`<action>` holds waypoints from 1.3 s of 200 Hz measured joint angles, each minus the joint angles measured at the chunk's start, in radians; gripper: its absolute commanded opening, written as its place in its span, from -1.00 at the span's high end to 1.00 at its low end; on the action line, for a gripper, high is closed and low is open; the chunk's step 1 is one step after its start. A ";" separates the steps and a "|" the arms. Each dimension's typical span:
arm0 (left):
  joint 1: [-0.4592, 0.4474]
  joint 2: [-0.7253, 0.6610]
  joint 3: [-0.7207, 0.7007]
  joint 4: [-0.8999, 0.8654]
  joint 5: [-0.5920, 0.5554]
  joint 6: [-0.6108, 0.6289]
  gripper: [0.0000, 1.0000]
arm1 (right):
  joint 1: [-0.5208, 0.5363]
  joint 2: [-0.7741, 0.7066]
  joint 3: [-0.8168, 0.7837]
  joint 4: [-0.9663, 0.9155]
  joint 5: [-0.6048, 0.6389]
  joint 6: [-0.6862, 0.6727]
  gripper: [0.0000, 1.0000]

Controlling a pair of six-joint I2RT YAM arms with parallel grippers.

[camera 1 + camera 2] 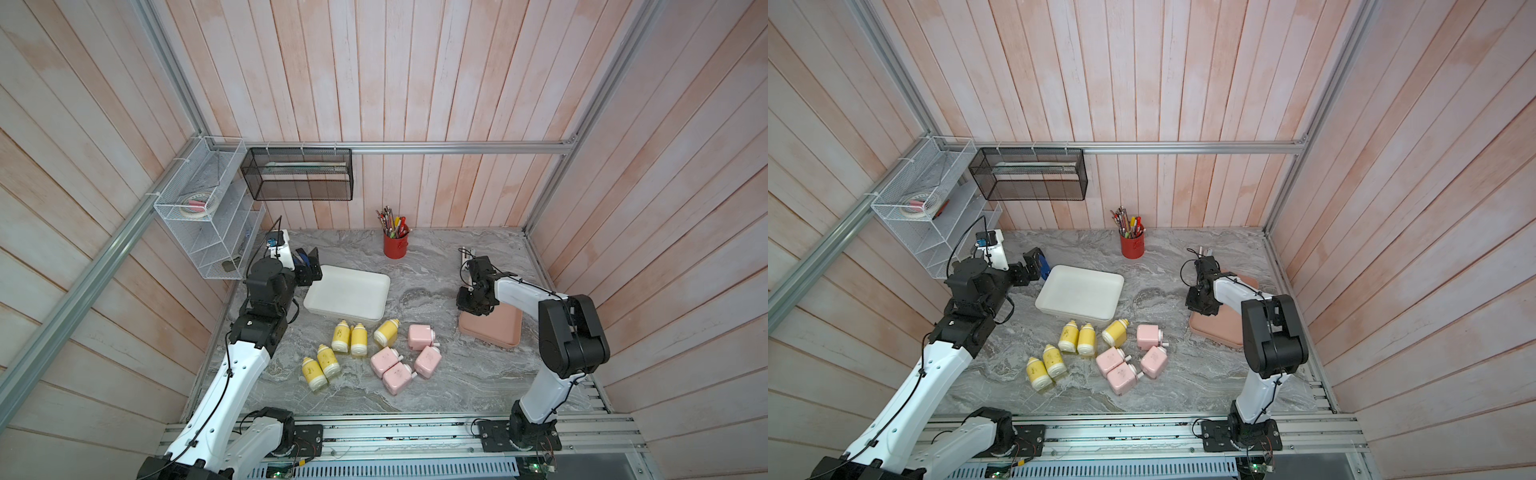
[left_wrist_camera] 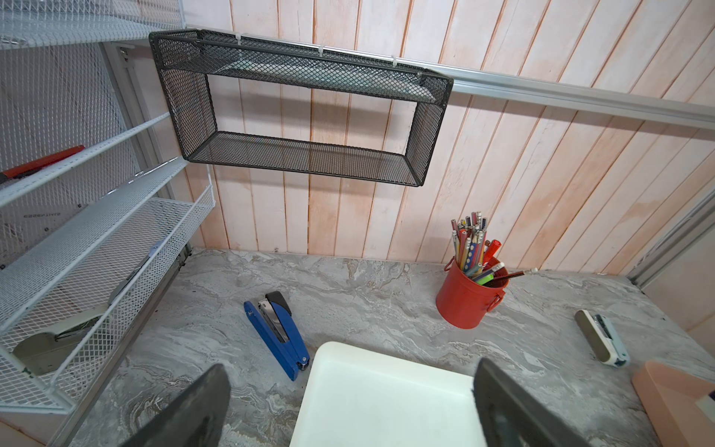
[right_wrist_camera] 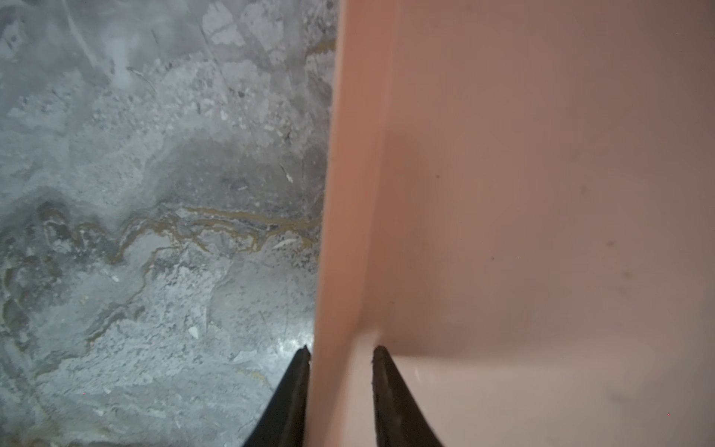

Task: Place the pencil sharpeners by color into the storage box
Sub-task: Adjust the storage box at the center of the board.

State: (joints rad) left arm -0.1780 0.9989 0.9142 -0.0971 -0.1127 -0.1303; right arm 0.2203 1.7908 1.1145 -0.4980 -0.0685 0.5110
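Several yellow bottle-shaped pencil sharpeners (image 1: 359, 338) lie on the marble table in front of a white storage box (image 1: 349, 297). Several pale pink boxy sharpeners (image 1: 398, 377) are clustered just right of them. A pink storage box (image 1: 498, 328) sits at the right. My right gripper (image 1: 473, 309) points down at its far left corner. In the right wrist view the gripper (image 3: 340, 348) is closing on the box's rim (image 3: 340, 193), one finger outside and one inside. My left gripper (image 2: 350, 371) hangs open over the white box's (image 2: 387, 406) back left corner, holding nothing.
A red pencil cup (image 1: 395, 245) stands at the back centre. A blue stapler (image 2: 276, 333) lies left of the white box. A small white device (image 2: 601, 342) lies at the back right. A white mesh rack (image 1: 199, 216) and a black mesh shelf (image 1: 299, 174) hang on the walls.
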 measured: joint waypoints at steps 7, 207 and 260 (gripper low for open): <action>0.000 0.000 0.000 0.000 0.000 0.000 -0.99 | 0.000 0.000 0.004 0.000 0.000 0.013 0.93; -0.020 -0.038 -0.017 0.008 -0.005 0.000 -0.99 | -0.073 -0.263 -0.057 0.131 -0.016 0.802 1.00; -0.021 -0.038 -0.017 0.009 -0.021 0.008 -0.99 | -0.081 -0.138 0.031 0.148 -0.011 0.934 1.00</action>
State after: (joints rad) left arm -0.1989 0.9607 0.8970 -0.0883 -0.1341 -0.1226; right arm 0.1394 1.6527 1.1454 -0.3496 -0.0795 1.4448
